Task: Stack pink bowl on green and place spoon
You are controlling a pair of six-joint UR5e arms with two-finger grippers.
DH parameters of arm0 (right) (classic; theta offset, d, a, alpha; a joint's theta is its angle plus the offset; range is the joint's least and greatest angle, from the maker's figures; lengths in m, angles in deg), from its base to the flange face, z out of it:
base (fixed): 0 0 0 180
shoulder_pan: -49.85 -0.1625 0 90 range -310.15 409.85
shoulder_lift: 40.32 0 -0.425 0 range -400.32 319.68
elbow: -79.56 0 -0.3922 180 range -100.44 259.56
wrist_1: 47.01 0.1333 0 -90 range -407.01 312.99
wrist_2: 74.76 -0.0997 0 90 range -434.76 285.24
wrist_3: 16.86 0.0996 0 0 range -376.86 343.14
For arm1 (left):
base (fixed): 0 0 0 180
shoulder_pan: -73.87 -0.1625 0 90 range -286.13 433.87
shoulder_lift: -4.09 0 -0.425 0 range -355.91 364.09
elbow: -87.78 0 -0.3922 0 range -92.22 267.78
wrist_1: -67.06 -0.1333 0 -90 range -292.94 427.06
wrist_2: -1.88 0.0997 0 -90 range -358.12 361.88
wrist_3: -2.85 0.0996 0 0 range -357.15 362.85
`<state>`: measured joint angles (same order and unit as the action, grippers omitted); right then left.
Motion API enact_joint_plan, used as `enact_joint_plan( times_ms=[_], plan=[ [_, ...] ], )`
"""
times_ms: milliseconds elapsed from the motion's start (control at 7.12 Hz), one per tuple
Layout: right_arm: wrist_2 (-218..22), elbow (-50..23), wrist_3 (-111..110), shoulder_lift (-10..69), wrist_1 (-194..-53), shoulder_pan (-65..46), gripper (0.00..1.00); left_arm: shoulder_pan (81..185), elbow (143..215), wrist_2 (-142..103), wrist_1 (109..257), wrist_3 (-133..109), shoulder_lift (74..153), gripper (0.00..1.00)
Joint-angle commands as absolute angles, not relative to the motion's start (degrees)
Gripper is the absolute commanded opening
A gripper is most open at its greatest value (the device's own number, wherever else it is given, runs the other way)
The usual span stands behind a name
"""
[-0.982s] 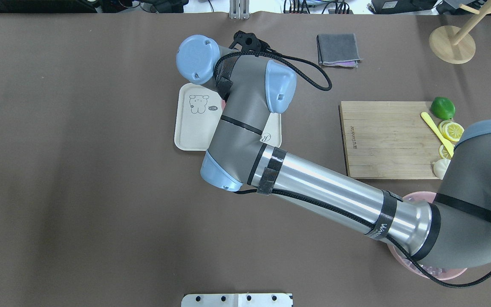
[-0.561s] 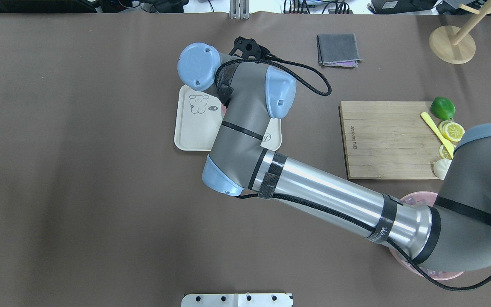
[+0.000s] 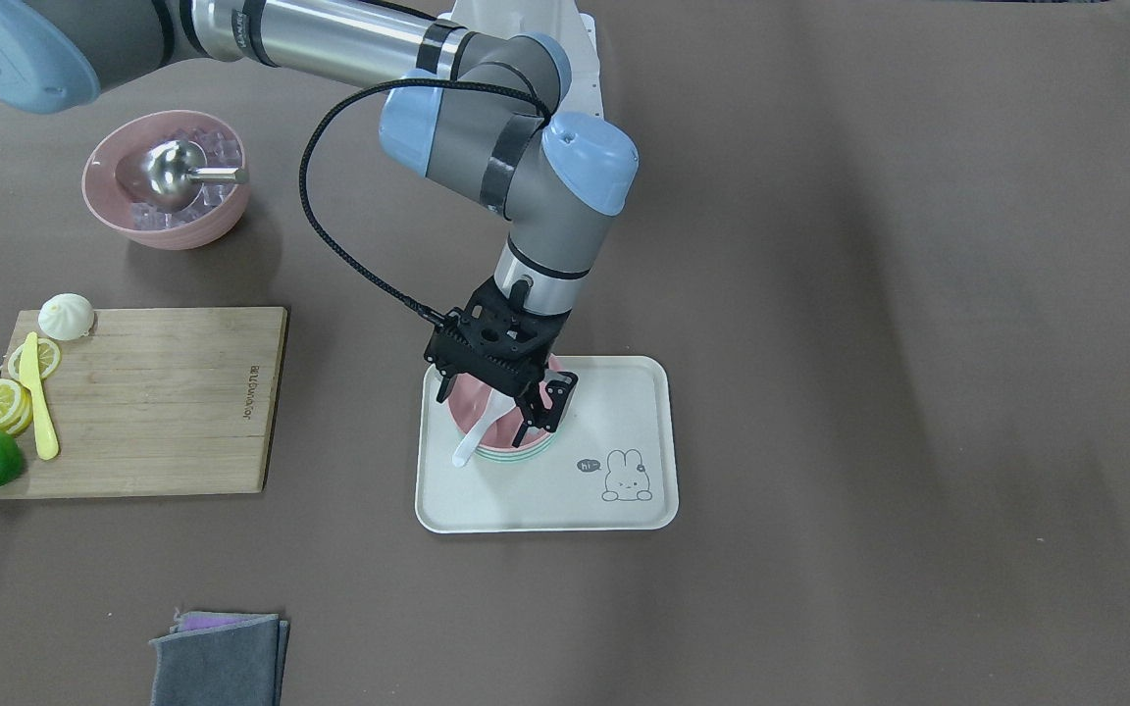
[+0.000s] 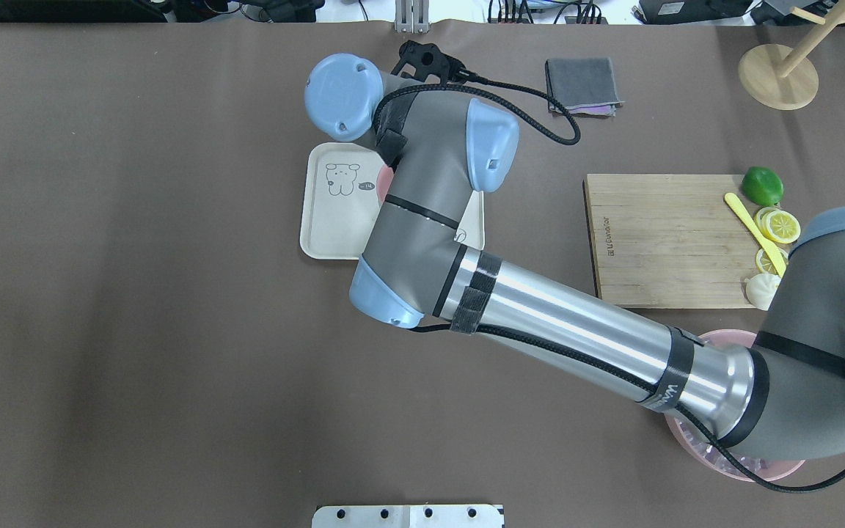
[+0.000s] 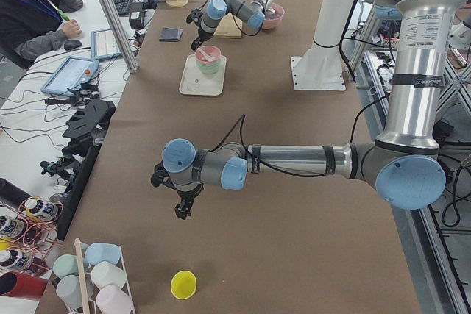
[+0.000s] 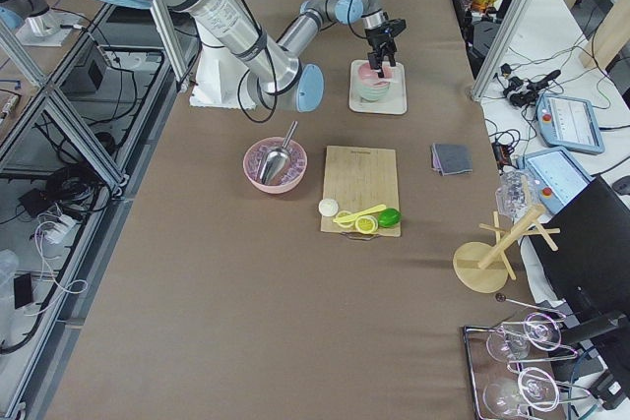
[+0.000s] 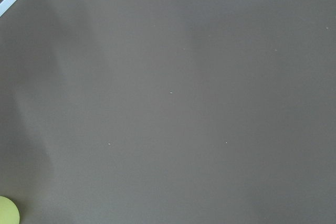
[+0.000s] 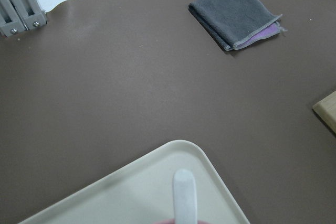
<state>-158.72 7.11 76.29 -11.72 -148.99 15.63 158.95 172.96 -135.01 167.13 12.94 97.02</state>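
A pink bowl [image 3: 472,397] sits stacked in a green bowl [image 3: 516,454] on the cream tray [image 3: 624,412]. A white spoon [image 3: 475,436] lies in the pink bowl, its handle sticking out over the rim; it also shows in the right wrist view [image 8: 185,195]. My right gripper [image 3: 494,410] hangs just above the bowls, jaws spread wide on either side of the spoon. In the overhead view the arm hides all but a sliver of pink bowl [image 4: 384,178]. My left gripper [image 5: 180,207] hovers over bare table far from the tray; it is wide open.
A larger pink bowl [image 3: 166,181] holds ice cubes and a metal scoop. A cutting board [image 3: 153,412] carries a lime, lemon slices, a yellow knife and a bun. A grey cloth [image 3: 217,662] lies beyond the tray. A yellow cup [image 5: 183,284] sits near my left arm.
The right wrist first shifted slightly toward the robot over the tray, then drew back toward the far edge. The tray has not moved.
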Motion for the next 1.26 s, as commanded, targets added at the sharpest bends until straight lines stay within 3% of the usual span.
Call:
enact_joint_plan(
  times_ms=[0,421,842,1123],
  plan=[
    [-165.17,0.15,65.74,-5.99,-148.61,9.54,1.0,158.95,171.81,-134.88,166.64,12.61,96.9,0.99],
    [-181.67,-14.44,40.8,8.42,-148.52,-3.98,1.0,159.47,176.87,-134.97,166.56,1.71,92.26,0.99],
    [-193.72,-15.27,7.1,21.16,-148.7,-21.36,1.0,162.38,181.63,-135.05,166.38,3.55,88.74,0.99],
    [-197.37,-15.44,-16.14,34.58,-147.92,-31.94,1.0,162.38,182.61,-135.05,163.94,3.64,89.16,0.99]
  ],
)
